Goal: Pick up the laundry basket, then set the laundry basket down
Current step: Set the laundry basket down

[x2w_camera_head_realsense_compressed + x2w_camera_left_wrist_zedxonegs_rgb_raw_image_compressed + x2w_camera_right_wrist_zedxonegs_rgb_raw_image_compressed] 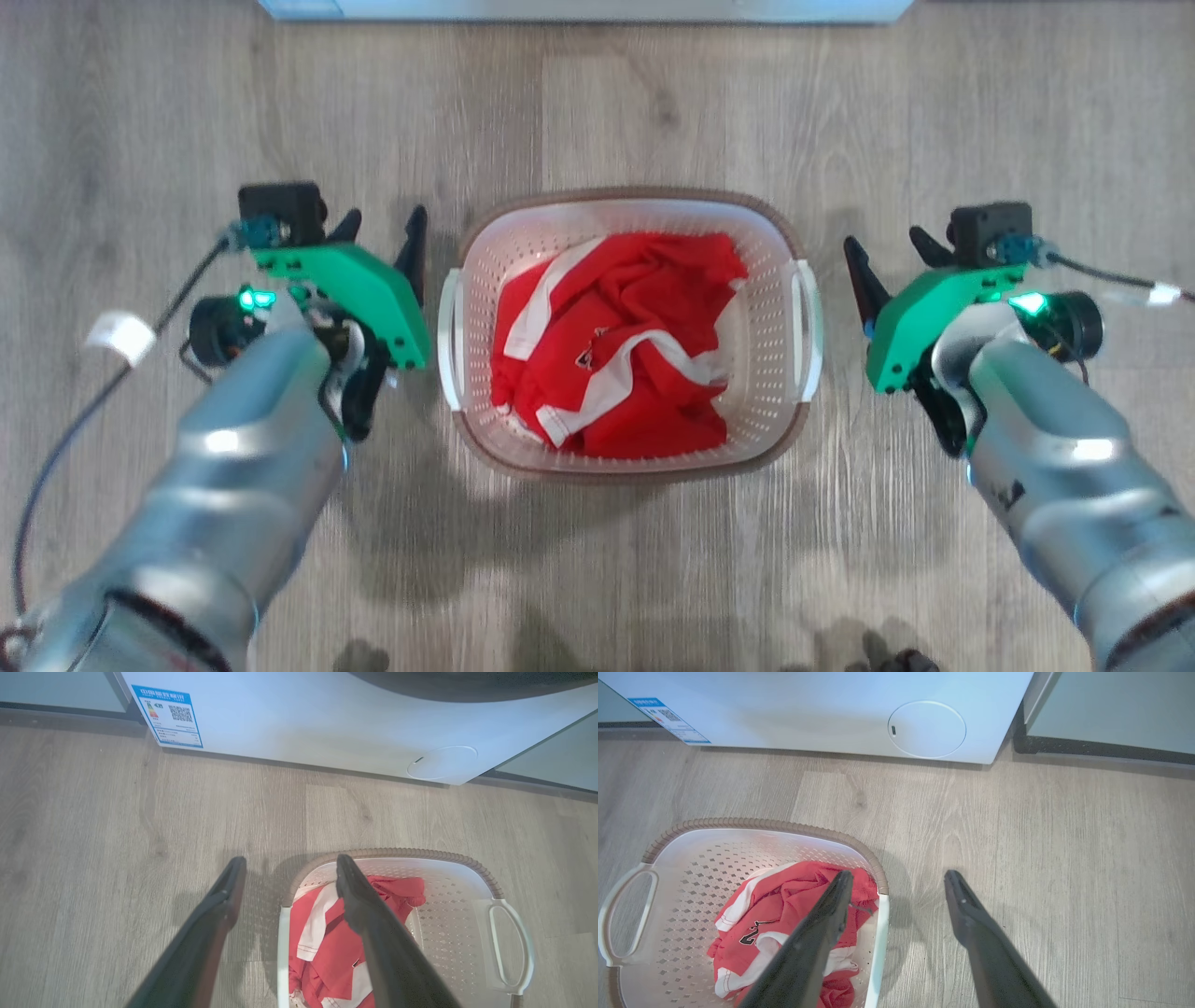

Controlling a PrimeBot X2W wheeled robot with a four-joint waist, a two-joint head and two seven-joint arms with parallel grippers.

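The laundry basket (pixel 766 308) stands on the wood floor between my arms: white perforated walls, a brown rim and a white handle (pixel 450 336) on each side. A red and white garment (pixel 616 345) lies crumpled inside it. My left gripper (pixel 383 222) hangs open just left of the basket, with nothing between its fingers. My right gripper (pixel 885 241) hangs open just right of it, likewise without anything in it. In the left wrist view the left gripper (pixel 290 861) frames the basket's (pixel 453 905) near rim. In the right wrist view the right gripper (pixel 899 875) frames the basket's (pixel 691 877) near edge.
A white washing machine (pixel 303 718) stands on the floor beyond the basket, with a blue label (pixel 168 716) and a round cover (pixel 927 729) low on its front. Pale cabinet fronts (pixel 1111 709) flank it. Bare wood floor (pixel 597 112) lies between basket and machine.
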